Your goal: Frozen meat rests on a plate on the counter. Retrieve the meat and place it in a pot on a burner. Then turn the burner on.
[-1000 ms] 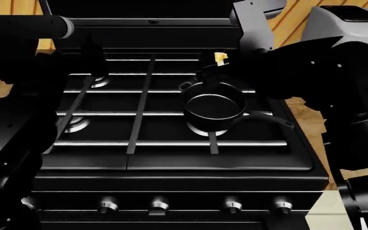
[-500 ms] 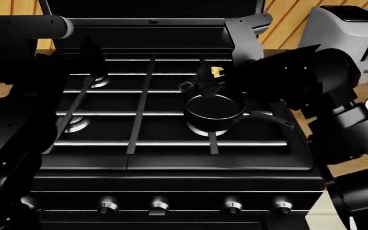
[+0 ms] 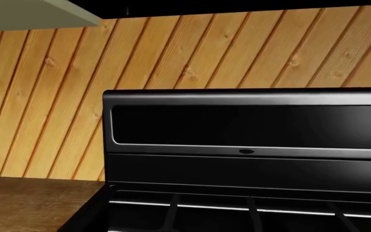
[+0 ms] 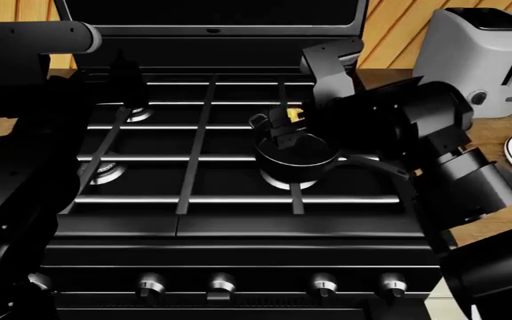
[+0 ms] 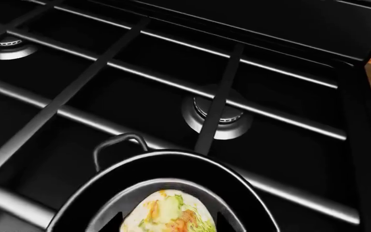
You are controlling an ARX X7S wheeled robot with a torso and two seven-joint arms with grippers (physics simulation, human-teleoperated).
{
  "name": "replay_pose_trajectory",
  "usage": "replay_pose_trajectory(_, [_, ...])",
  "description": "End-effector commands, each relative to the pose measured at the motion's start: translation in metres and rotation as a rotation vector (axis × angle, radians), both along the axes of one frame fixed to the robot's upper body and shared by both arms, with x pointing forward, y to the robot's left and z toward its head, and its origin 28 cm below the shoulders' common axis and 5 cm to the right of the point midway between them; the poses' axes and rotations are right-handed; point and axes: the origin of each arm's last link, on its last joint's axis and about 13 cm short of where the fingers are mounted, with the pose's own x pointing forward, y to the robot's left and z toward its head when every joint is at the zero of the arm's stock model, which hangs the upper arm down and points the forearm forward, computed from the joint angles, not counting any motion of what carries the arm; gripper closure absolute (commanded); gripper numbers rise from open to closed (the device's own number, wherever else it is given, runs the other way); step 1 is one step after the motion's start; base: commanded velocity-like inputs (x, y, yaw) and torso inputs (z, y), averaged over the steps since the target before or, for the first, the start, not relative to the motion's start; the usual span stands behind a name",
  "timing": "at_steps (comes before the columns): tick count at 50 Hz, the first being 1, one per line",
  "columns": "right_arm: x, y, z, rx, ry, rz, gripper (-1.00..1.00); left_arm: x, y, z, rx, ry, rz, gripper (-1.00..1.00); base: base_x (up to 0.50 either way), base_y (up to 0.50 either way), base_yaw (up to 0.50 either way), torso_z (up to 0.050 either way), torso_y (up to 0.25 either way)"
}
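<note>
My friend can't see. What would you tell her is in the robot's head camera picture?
The right gripper holds the small yellowish frozen meat just above the black pot on a black range. The left arm waits at the side, a white toaster stands on the wooden counter.

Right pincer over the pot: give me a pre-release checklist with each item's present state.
1. Frozen meat held in right pincer: ok.
2. Meat above the pot opening, as the right wrist view shows: ok.
3. Pot seated on the front right burner grate: ok.
4. Pot empty inside: ok.
5. Left pincer open or shut: not in view.
6. Knobs reachable and unobstructed: ok.
</note>
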Motion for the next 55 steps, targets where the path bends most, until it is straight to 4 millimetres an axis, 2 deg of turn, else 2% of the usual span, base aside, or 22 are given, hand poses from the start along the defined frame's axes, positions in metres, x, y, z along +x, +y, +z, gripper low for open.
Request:
replay_pose_trajectory(1, [0.001,-0.001,-0.002,-0.015,0.0,0.006,1.0,0.0,0.0,0.0,-0.001,0.003,0.004,-1.0,0.0,0.0,0.0,0.0,0.0])
replay_pose_trajectory(8, [0.0,-0.001,-0.001,-0.019,-0.009,0.005,1.0,0.0,0.0,0.0,-0.001,0.002,0.004,-1.0,0.0,0.0,0.0,0.0,0.0])
replay_pose_trajectory(9, [0.0,-0.001,0.0,-0.023,-0.013,0.007,-1.0,0.0,0.0,0.0,-0.001,0.002,0.004,-1.0,0.0,0.0,0.0,0.0,0.0])
replay_pose_trajectory(20, [-0.004,-0.001,0.006,-0.039,-0.036,0.012,-1.0,0.0,0.0,0.0,0.002,-0.005,0.003,-1.0,0.0,0.0,0.0,0.0,0.0])
replay_pose_trajectory(31, [-0.017,-0.004,0.016,-0.039,-0.18,-0.014,-1.0,0.0,0.0,0.0,0.016,-0.019,-0.011,-1.0,0.0,0.0,0.0,0.0,0.0])
replay_pose_trajectory(45, [-0.042,-0.024,0.023,0.053,-0.449,-0.164,-1.0,0.001,0.001,0.0,0.058,-0.019,-0.044,-1.0,0.0,0.0,0.0,0.0,0.0])
replay_pose_trajectory(55, [-0.053,-0.038,0.02,0.089,-0.504,-0.247,-1.0,0.001,0.001,0.001,0.081,-0.018,-0.063,-1.0,0.0,0.0,0.0,0.0,0.0])
